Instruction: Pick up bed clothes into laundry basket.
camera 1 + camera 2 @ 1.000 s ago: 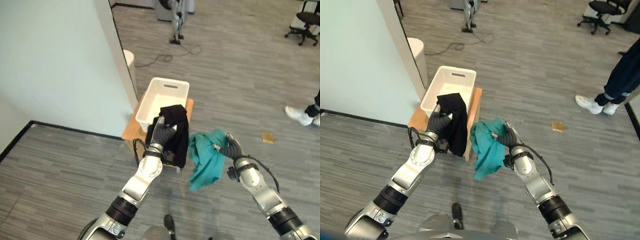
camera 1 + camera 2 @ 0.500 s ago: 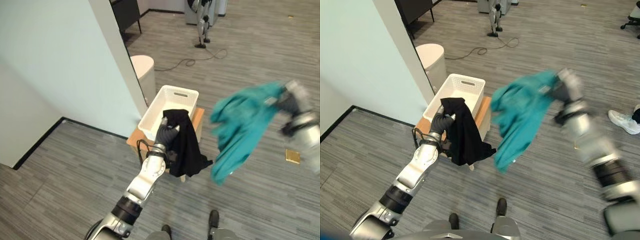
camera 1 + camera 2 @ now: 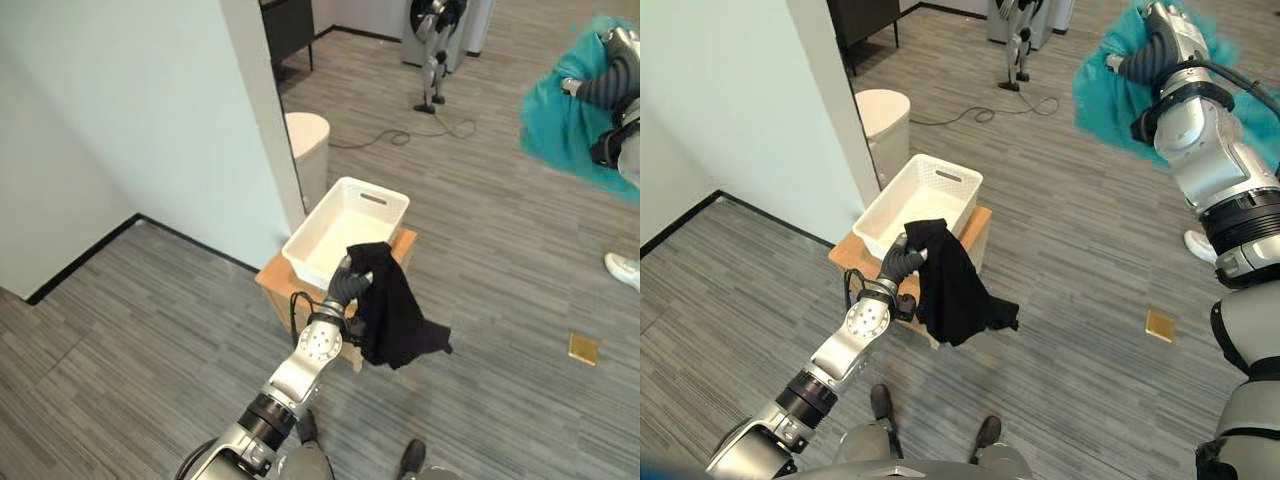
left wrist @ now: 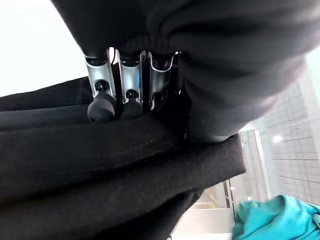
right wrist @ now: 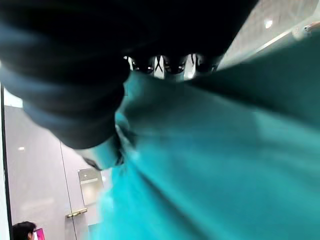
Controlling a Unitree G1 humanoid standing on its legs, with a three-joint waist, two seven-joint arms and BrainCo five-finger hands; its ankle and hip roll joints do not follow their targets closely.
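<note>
The left hand [image 3: 902, 262], fingers [image 4: 131, 80] curled round a black garment [image 3: 955, 290], held it at the near edge of the white basket [image 3: 920, 195] on a small wooden worktop [image 3: 978, 222], while the right hand [image 3: 1155, 50], raised high over open floor [image 3: 1070, 300], gripped a teal cloth [image 3: 1110, 85].

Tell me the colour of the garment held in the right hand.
Teal; the garment in the right hand shows best in the right eye view.

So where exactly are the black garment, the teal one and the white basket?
black garment [image 3: 958, 290], right eye view, middle of the hanging cloth.
teal garment [image 3: 1108, 85], right eye view, its lower left fold.
white basket [image 3: 343, 222], left eye view, its bare floor.
</note>
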